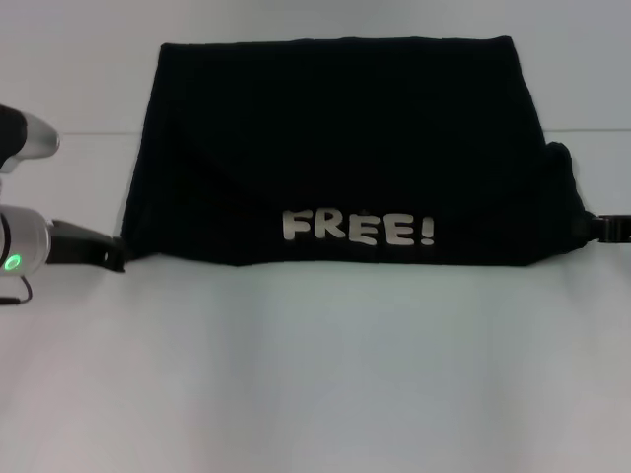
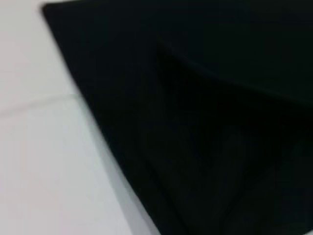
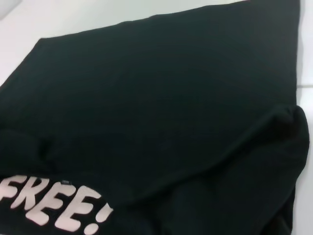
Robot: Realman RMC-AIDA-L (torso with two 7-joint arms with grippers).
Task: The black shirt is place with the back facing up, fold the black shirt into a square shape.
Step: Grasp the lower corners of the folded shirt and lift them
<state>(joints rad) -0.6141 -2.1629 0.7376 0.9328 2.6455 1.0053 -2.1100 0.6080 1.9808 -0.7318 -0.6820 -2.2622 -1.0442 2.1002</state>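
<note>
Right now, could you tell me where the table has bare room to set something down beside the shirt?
The wide strip of table in front of the shirt, below its near edge, is bare. Narrower strips lie at its far corners. It is crowded at the near corners: the left gripper meets one, the right gripper the other.

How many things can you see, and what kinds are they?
Shirts: 1, the black shirt
Grippers: 2, the left gripper and the right gripper, one at each near corner of the shirt
Tables: 1, the white table
Total: 4
</note>
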